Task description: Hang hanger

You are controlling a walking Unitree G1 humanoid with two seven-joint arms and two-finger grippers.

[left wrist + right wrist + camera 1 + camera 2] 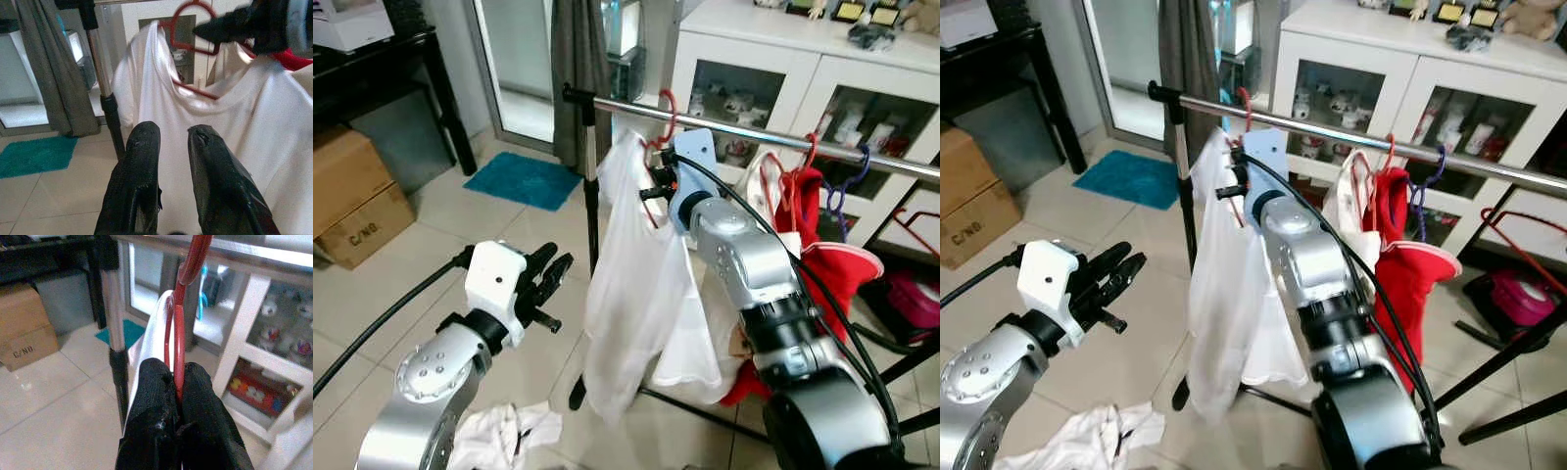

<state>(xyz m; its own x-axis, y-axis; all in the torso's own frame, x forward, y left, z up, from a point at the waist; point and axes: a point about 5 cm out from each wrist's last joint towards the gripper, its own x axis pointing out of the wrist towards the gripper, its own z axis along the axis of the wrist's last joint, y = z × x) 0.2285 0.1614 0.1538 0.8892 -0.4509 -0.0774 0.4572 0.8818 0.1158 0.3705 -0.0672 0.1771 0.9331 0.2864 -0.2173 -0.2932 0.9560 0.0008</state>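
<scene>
1. Brown cardboard box (352, 196): far left, on the tiled floor, beneath a black side table (382, 59).
2. Teal floor mat (522, 179): far left, before a glass door.
3. Left claw (551, 277): near left, raised in the air, two black fingers (139, 171) slightly parted, gripping nothing, aimed toward the white garment.
4. Crumpled white cloth (499, 436): on the floor, near left, below the left arm.
5. Silver metal clothes rail (744, 132): horizontal bar on a black upright post, centre.
6. White garment (626, 284): draped on the red hanger, hanging below the rail's left end.
7. Red plastic hanger (178, 323): hook at the rail's left end, neck clenched in the right claw (177, 396).
8. Red garment (822, 264): on the rail, right of the white one.
9. White glass-fronted cabinet (783, 59): far right, behind the rail.
</scene>
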